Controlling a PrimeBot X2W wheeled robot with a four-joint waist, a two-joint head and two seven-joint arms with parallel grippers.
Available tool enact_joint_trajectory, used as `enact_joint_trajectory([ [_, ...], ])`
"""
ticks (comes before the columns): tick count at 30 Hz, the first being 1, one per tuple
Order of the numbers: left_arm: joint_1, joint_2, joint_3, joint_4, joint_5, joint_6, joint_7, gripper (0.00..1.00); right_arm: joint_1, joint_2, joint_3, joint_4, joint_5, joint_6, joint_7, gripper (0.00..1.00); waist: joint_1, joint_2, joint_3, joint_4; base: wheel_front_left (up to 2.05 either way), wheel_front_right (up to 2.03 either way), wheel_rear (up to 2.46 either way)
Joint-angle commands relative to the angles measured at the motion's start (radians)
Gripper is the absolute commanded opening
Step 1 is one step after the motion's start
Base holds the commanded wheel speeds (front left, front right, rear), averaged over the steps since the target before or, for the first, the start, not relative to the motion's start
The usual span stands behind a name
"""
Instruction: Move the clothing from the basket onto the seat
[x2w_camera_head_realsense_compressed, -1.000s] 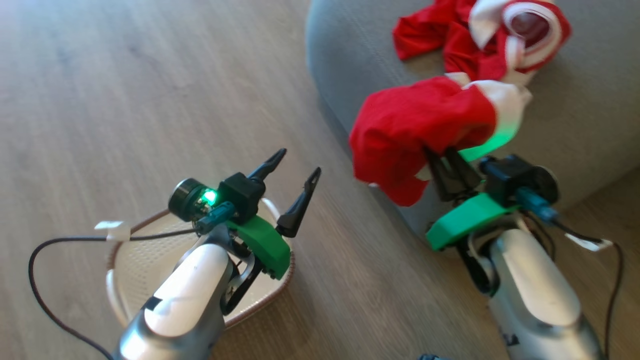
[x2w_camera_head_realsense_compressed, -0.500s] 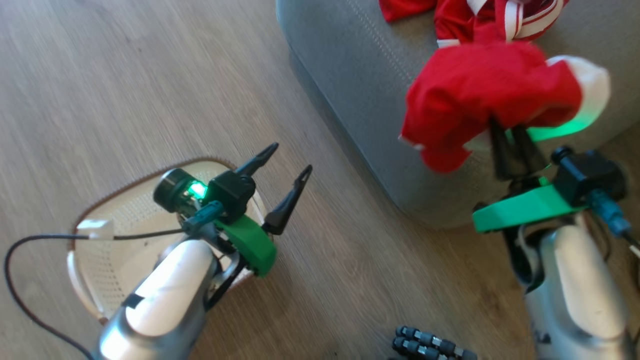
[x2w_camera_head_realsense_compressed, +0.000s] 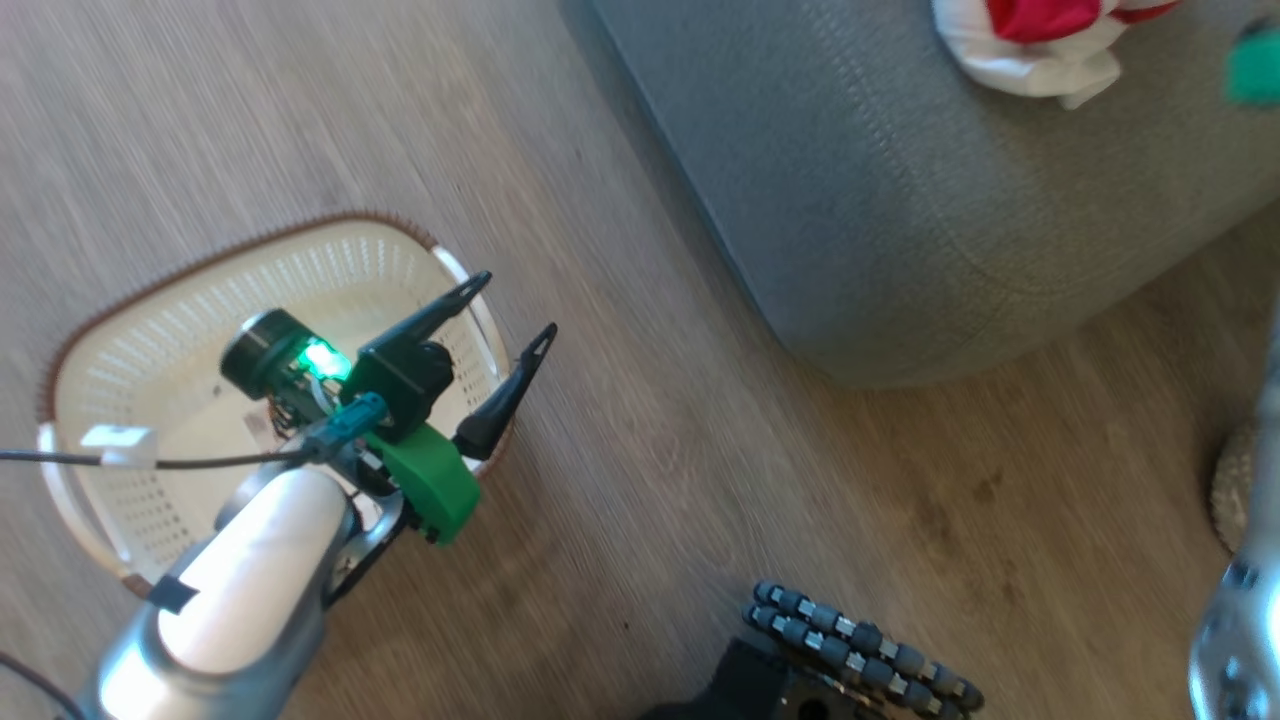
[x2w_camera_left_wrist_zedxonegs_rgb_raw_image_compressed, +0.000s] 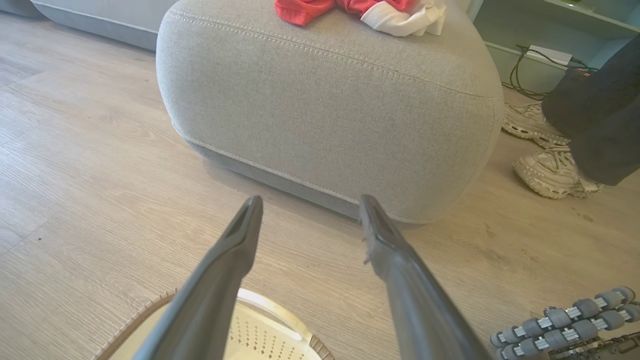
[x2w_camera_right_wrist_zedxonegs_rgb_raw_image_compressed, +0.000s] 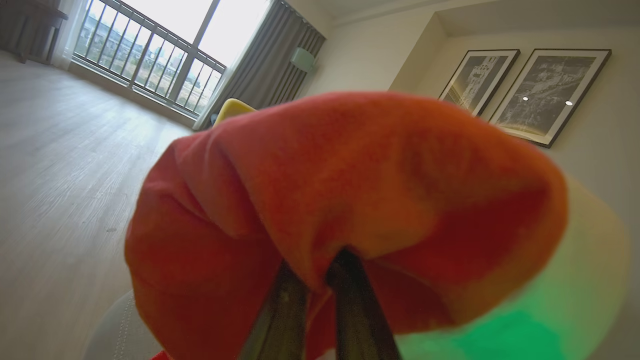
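Over basket (x2w_camera_head_realsense_compressed: 150, 330) hung left gripper (x2w_camera_head_realsense_compressed: 517, 303), fingers spread wide, nothing between them. Basket sat on wood floor (x2w_camera_head_realsense_compressed: 620, 480) near seat (x2w_camera_head_realsense_compressed: 900, 200), apart from it. On right wrist view, right gripper (x2w_camera_right_wrist_zedxonegs_rgb_raw_image_compressed: 320, 272) pinched together on red clothing (x2w_camera_right_wrist_zedxonegs_rgb_raw_image_compressed: 350, 190); cloth bunched over fingertips, hiding them. More clothing, red and white, lay crumpled on seat top (x2w_camera_left_wrist_zedxonegs_rgb_raw_image_compressed: 400, 12). Person's pale shoes (x2w_camera_left_wrist_zedxonegs_rgb_raw_image_compressed: 547, 170) stood on floor just past seat's corner.
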Motion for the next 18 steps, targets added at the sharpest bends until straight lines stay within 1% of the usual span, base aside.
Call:
enact_joint_trajectory([
  [1, -0.031, 0.024, 0.028, -0.046, 0.004, -0.006, 0.008, 1.0, -0.041, -0.025, -0.009, -0.015, -0.01, 0.0, 0.002, 0.0, -0.0003, 0.0, 0.044, 0.001, 0.0, 0.0, 0.0],
  [5, -0.029, 0.057, 0.028, -0.097, 0.006, -0.006, 0.036, 1.0, -0.143, -0.048, -0.1, 0.033, -0.031, 0.0, 0.035, 0.0, -0.0003, 0.0, 0.095, 0.019, 0.0, 0.0, 0.0],
  [8, -0.029, 0.076, 0.025, -0.124, 0.005, -0.006, 0.051, 1.0, -0.192, -0.078, -0.153, 0.063, -0.059, 0.0, 0.067, 0.0, -0.0003, 0.0, 0.129, 0.043, 0.0, 0.0, 0.0],
  [11, -0.029, 0.095, 0.028, -0.145, 0.001, -0.006, 0.062, 1.0, -0.235, -0.095, -0.208, 0.086, -0.079, 0.0, 0.094, 0.0, -0.0003, 0.0, 0.165, 0.061, 0.0, 0.0, 0.0],
  [14, -0.032, 0.115, 0.029, -0.162, 0.001, -0.006, 0.071, 1.0, -0.257, -0.093, -0.282, 0.1, -0.092, 0.0, 0.124, 0.0, -0.0003, 0.0, 0.201, 0.08, 0.0, 0.0, 0.0],
  [18, -0.04, 0.133, 0.031, -0.18, 0.0, -0.006, 0.075, 1.0, -0.265, -0.074, -0.381, 0.128, -0.092, 0.0, 0.15, 0.0, -0.0003, 0.0, 0.245, 0.105, 0.0, 0.0, 0.0],
])
